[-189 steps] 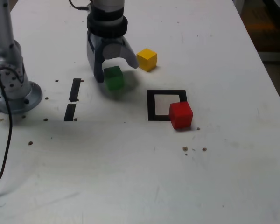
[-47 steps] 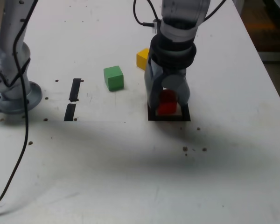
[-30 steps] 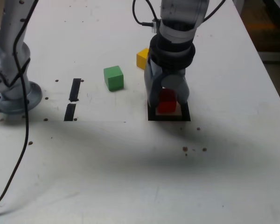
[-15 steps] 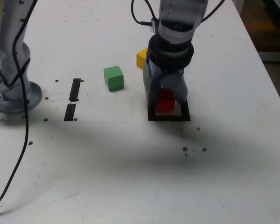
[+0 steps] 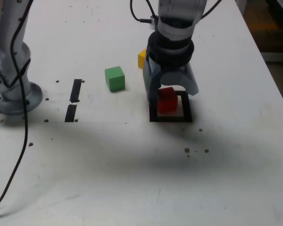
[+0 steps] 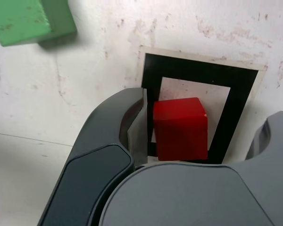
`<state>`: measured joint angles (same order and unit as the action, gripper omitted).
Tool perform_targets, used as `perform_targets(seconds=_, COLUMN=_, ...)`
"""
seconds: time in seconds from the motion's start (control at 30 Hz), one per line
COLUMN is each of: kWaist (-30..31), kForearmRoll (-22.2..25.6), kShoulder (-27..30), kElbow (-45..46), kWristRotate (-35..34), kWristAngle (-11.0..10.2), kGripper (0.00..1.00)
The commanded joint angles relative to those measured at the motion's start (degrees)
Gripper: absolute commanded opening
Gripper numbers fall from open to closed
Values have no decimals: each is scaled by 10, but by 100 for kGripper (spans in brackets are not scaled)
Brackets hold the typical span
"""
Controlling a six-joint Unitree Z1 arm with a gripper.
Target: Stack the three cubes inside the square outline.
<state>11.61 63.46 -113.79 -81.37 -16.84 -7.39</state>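
The red cube rests on the table inside the square outline, toward its near-left part in the exterior view. My gripper stands open astride it, one finger close beside the cube with a thin gap, the other well clear. The green cube sits apart toward the exterior view's left. The yellow cube is half hidden behind the gripper, farther back.
Two short black tape strips lie left of the green cube in the exterior view. The arm's base and a black cable occupy the far left. Small specks dot the white table.
The jaws have spread apart from the red cube, which stays in place inside the outline. The gripper has risen slightly.
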Motion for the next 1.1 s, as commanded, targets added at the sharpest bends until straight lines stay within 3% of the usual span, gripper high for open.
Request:
perform_targets(seconds=0.0, kWaist=-1, kForearmRoll=14, kShoulder=14, kElbow=1, kWristRotate=-5, kWristAngle=-5, kGripper=88)
perform_targets(seconds=0.23, kWaist=-1, kForearmRoll=82, kShoulder=59, kElbow=17, kWristRotate=-34, kWristAngle=-24, kGripper=88)
perform_targets(seconds=0.5, kWaist=-10, kForearmRoll=84, kShoulder=79, kElbow=32, kWristRotate=-58, kWristAngle=-44, kGripper=91)
perform_targets(seconds=0.87, kWaist=-49, kForearmRoll=81, kShoulder=98, kElbow=6, kWristRotate=-59, kWristAngle=-44, kGripper=97)
perform_targets(seconds=1.07, kWaist=-100, kForearmRoll=83, kShoulder=92, kElbow=7, kWristRotate=-59, kWristAngle=-25, kGripper=98)
